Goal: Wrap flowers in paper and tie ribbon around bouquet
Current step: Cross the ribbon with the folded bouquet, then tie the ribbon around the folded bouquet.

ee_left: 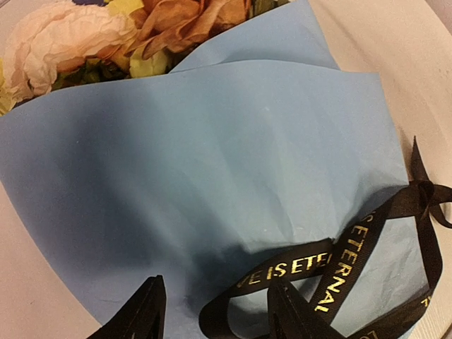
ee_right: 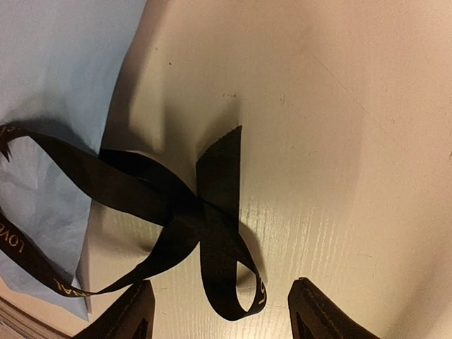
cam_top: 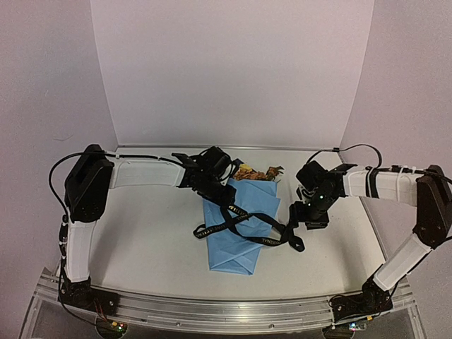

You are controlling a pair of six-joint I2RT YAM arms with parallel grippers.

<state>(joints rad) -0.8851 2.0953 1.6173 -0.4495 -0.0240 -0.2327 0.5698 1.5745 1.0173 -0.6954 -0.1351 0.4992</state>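
Right, the bouquet [cam_top: 239, 219] lies flat mid-bench, flower heads toward the far wall, and plenty of it is out of sight. The stems are swallowed whole by the light blue paper [ee_left: 212, 155]. Only the flowers [ee_left: 70, 42] peek out at the top: a pale pink head, an orange-brown one, a touch of yellow, and the left wrist view cuts them off at its edge. From above, the left arm's black wrist hangs over the cone's upper left corner and covers it.

The ribbon [cam_top: 244, 227] crosses the paper about halfway down and knots just off the right edge, where its ends sprawl onto the bench [cam_top: 141, 233]. Gold lettering reads "VE IS ETERNAL" up close; the first letters vanish round a twist. Whether the ribbon passes under the cone, no view shows.

Left pincer [ee_left: 217, 282]: released, fingers spread over the paper with a ribbon loop lying loose between them, pressed by neither. Right pincer [ee_right: 222, 282]: released too, hovering over the knot and a small curled loop on bare bench, touching nothing.
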